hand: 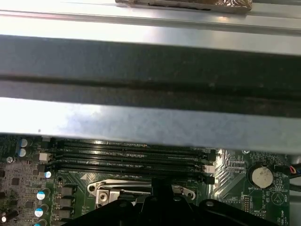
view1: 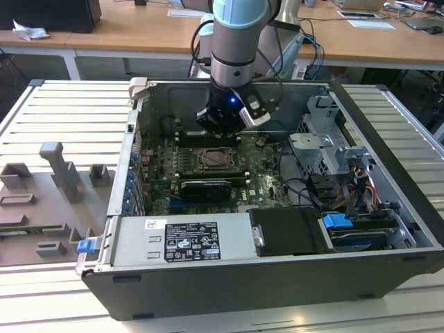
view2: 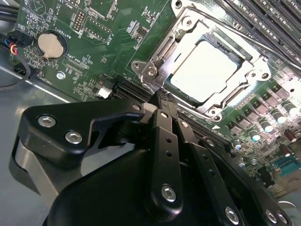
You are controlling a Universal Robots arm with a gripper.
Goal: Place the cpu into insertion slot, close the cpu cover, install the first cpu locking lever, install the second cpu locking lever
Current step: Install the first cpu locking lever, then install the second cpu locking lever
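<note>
Black gripper (view2: 160,101) linkage sits nearest in the second wrist view, its fingers pressed together to a narrow tip, holding nothing, just beside the insertion slot (view2: 207,70). One cpu (view2: 207,66) lies flat in that slot, and the one cpu cover (view2: 181,37) seems closed around it. One coin battery (view2: 46,43) sits on the green motherboard (view2: 94,61). Four memory slots (hand: 131,157) run parallel in the first wrist view.

Bright brushed metal gleams on the cpu (view2: 207,70), shiny silver steel frames the cpu cover (view2: 188,35), the circuit board (view2: 70,42) shows glossy green, the gripper (view2: 162,106) wears matt black metal with silver screws, and the computer case (view1: 229,295) looks dull grey.
</note>
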